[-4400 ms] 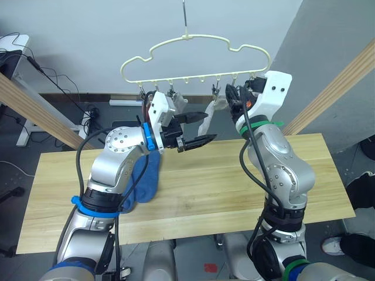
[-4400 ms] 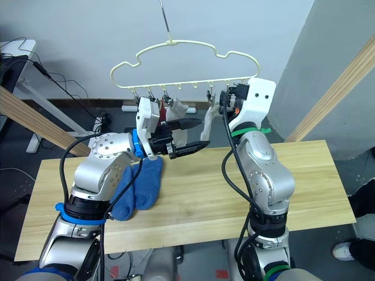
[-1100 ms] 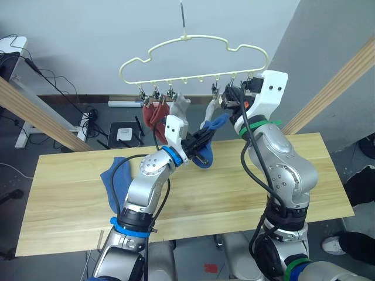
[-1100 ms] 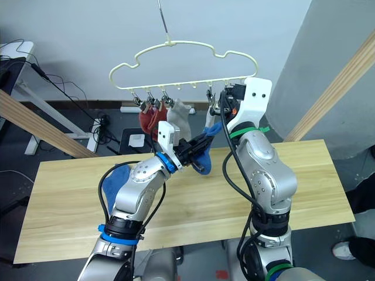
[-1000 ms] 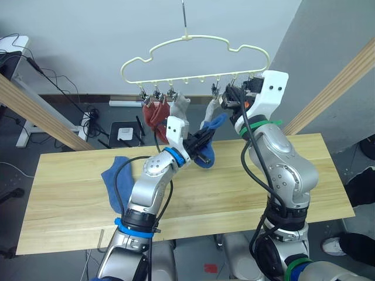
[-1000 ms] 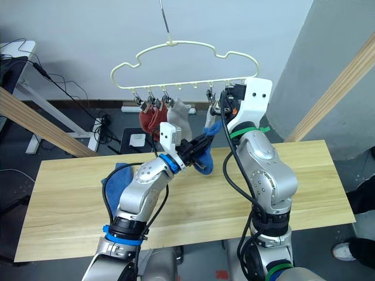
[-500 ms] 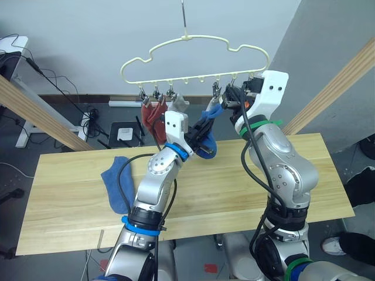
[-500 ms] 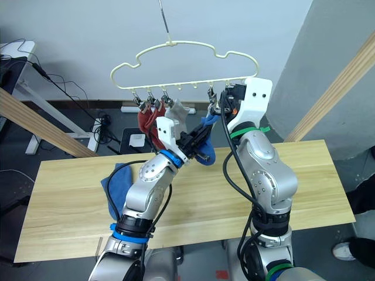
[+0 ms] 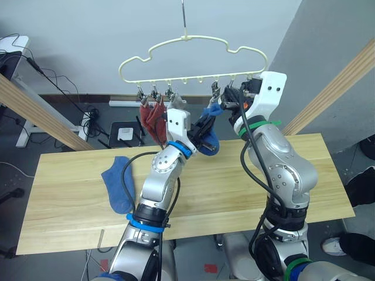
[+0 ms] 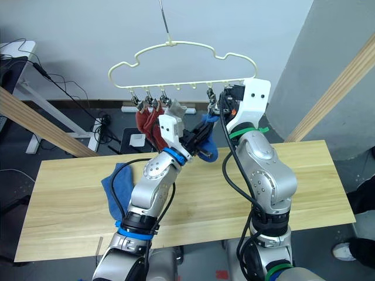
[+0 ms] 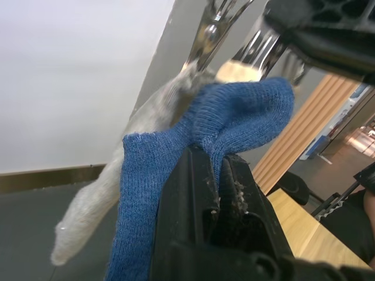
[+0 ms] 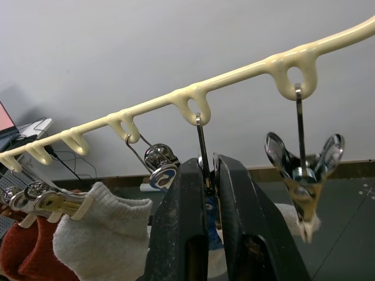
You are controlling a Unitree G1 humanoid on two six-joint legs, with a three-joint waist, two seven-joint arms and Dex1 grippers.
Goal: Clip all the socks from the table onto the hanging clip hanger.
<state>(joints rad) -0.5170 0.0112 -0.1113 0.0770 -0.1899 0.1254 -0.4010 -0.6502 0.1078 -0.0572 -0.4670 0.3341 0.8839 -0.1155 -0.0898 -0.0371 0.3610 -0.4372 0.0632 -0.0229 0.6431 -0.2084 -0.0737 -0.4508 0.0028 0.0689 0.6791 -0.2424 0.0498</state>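
Table (image 9: 246,193) of pale wood stretches across below my arms, and on its left part one blue sock (image 9: 119,188) lies flat, well apart from everything else. Above it, the clip hanger (image 9: 193,61) hangs by its hook in front of the grey wall. On its leftmost clips hang two rust red socks (image 9: 153,117), and just beside them a light grey sock (image 10: 176,109) is clipped by its cuff.

My left gripper (image 9: 204,127) is raised up under the middle of the hanger, its two black fingers (image 11: 196,193) closed on the second blue sock (image 11: 176,175). I hold it by a fold near the cuff, and the toe end droops below my fingers. The cuff is lifted right up to a metal clip (image 11: 258,50), touching its lower end. Just behind the blue sock, another light grey sock (image 11: 111,193) hangs from a neighbouring clip (image 11: 212,26).

My right gripper (image 12: 209,175) is up at the hanger's right part, its fingers pressed together around the wire tails of one clip (image 12: 202,149), squeezing it. Whether that clip's mouth is open I cannot tell. To one side of it an empty clip (image 12: 303,178) dangles from the last loop of the hanger.
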